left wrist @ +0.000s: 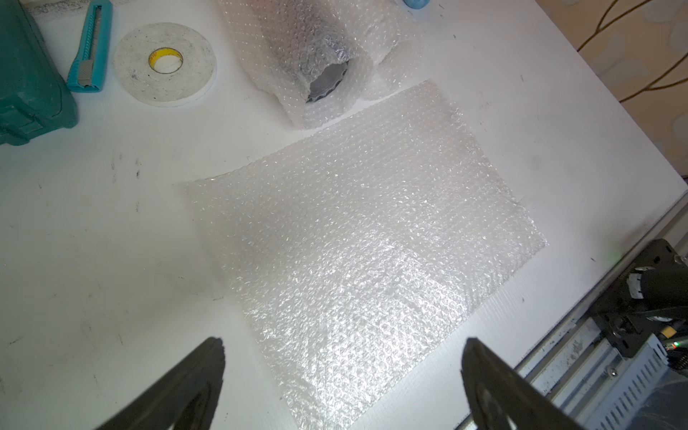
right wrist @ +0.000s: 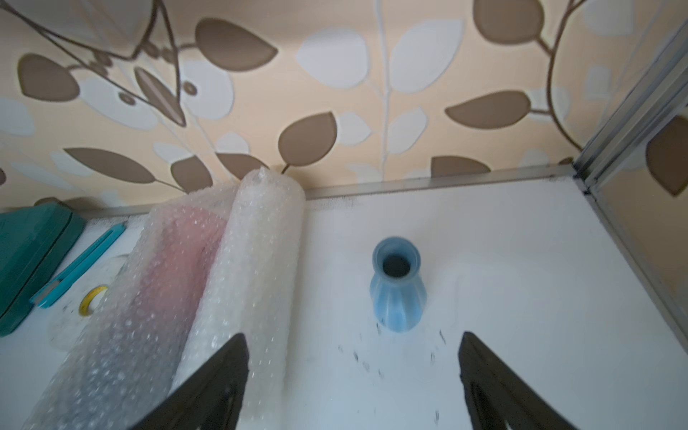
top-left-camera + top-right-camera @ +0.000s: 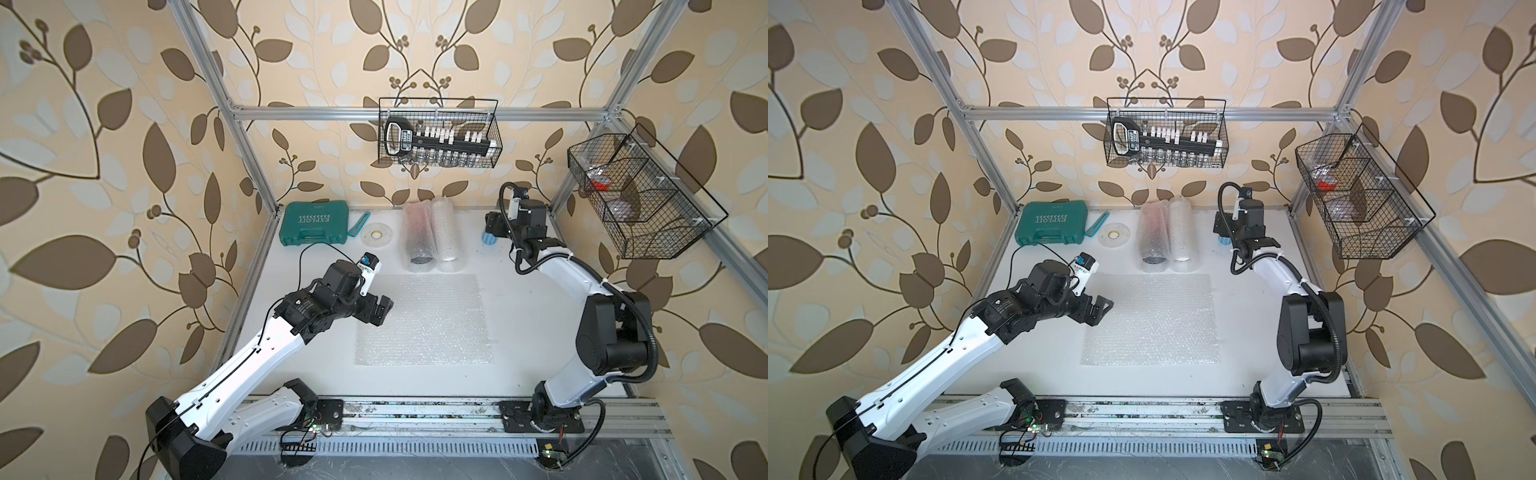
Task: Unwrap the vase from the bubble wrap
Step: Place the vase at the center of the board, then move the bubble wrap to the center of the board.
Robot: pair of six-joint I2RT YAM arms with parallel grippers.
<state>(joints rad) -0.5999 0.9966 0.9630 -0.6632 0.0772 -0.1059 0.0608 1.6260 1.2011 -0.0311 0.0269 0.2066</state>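
Note:
A small blue vase stands upright and bare on the white table at the back right. In both top views only its lower part shows under my right gripper. That gripper is open and holds nothing, the vase well beyond and below its fingertips. A flat sheet of bubble wrap lies mid-table. My left gripper hovers open over its left edge. Two rolled bubble wrap tubes lie at the back. One tube holds a pinkish and dark object.
A green tool case, a teal utility knife and a white tape roll sit at the back left. A wire basket hangs on the back rail and another wire basket on the right frame.

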